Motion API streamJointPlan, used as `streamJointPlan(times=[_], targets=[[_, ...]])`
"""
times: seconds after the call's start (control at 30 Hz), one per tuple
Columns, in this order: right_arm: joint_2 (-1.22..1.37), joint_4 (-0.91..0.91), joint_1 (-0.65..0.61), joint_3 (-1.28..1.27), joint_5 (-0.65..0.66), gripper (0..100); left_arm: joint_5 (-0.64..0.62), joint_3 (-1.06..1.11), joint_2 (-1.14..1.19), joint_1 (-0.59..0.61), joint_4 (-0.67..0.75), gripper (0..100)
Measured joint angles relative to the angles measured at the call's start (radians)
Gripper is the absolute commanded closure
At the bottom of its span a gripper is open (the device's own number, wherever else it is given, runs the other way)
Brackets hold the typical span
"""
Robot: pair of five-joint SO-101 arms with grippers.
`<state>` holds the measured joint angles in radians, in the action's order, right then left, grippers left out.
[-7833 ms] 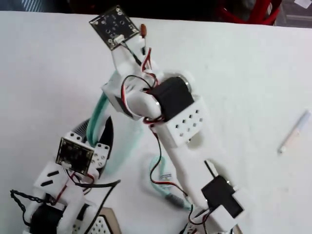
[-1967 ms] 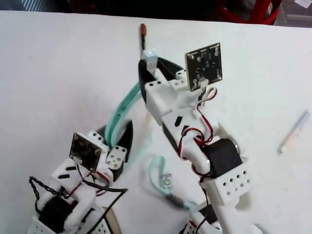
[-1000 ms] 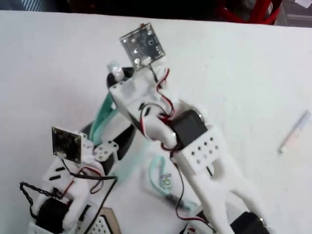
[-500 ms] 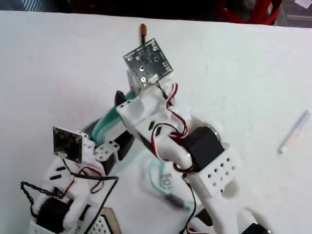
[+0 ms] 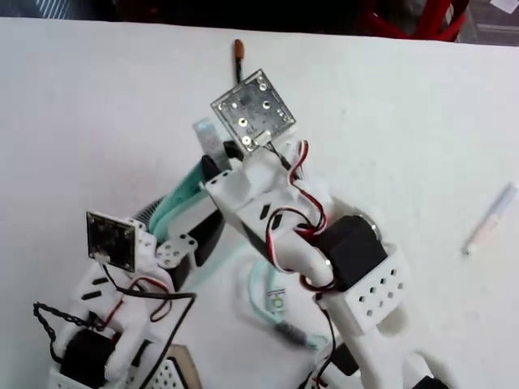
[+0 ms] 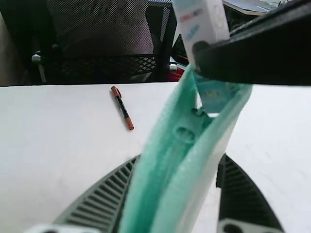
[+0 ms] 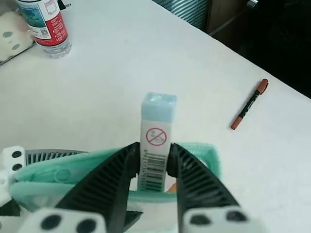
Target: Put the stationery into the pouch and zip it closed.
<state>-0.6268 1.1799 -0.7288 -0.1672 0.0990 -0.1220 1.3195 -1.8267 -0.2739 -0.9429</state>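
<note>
Right claw (image 7: 154, 158) pinches a boxy pale-blue eraser in a white paper sleeve (image 7: 156, 128), long axis upright, lower end at the mouth of the soft mint-green zip pouch (image 7: 63, 174), which left claw (image 6: 180, 165) grips.

White table (image 5: 97, 97), bare over most of its top. Upright near one corner, a plastic bottle (image 7: 46, 26) with a red label. Just beside it, a pale spotted cloth (image 7: 8, 36), cut off at the side. Behind the far edge, a black mesh chair (image 6: 97, 34) and something red (image 5: 413, 20), half out of sight. At the near edge, a brown board corner (image 5: 180, 365).
</note>
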Motion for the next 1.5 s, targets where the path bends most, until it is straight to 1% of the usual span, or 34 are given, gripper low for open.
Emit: streamJointPlan(times=[0.23, 0.33, 0.4, 0.5, 0.53, 0.6, 0.67, 0.7, 0.8, 0.93, 1.2, 1.3, 1.43, 1.5], targets=[[-0.005, -0.275, 0.064, -0.181, -0.002, 97.9, 0.0, 0.0, 0.0, 0.0, 0.0, 76], [-0.092, -0.379, 0.066, -0.307, -0.002, 97.9, 0.002, 0.0, 0.0, 0.0, 0.0, 76], [-0.184, -0.393, 0.063, -0.384, -0.002, 97.9, 0.002, 0.0, 0.0, 0.0, 0.0, 76], [-0.318, -0.33, 0.052, -0.427, 0.006, 96.4, 0.002, 0.0, -0.002, -0.006, 0.0, 76], [-0.35, -0.295, 0.041, -0.428, 0.02, 93.7, 0.002, 0.0, -0.002, -0.006, 0.0, 76], [-0.377, -0.219, 0.032, -0.4, 0.06, 84.2, 0.002, 0.0, -0.002, -0.006, 0.0, 76], [-0.374, -0.143, 0.026, -0.344, 0.063, 75.3, 0.002, 0.0, -0.002, -0.006, 0.0, 76], [-0.364, -0.11, 0.026, -0.308, 0.057, 73.6, 0.002, 0.0, -0.002, -0.002, 0.003, 76], [-0.298, -0.04, 0.029, -0.192, 0.048, 75.4, 0.002, 0.002, 0.0, -0.005, 0.003, 76], [-0.209, -0.015, 0.029, -0.069, 0.048, 76.6, 0.002, 0.002, 0.0, -0.002, 0.003, 76], [-0.066, 0.005, 0.041, 0.008, 0.048, 80.4, 0.002, 0.002, 0.0, -0.002, 0.003, 76], [-0.063, 0.086, 0.069, 0.087, 0.044, 80.3, 0.002, 0.002, 0.0, -0.005, 0.003, 76], [-0.106, 0.239, 0.121, 0.273, 0.009, 74.2, 0.002, 0.002, 0.0, -0.002, 0.003, 76], [-0.126, 0.315, 0.118, 0.316, 0.003, 73.8, 0.002, 0.002, 0.0, -0.002, 0.003, 76]])
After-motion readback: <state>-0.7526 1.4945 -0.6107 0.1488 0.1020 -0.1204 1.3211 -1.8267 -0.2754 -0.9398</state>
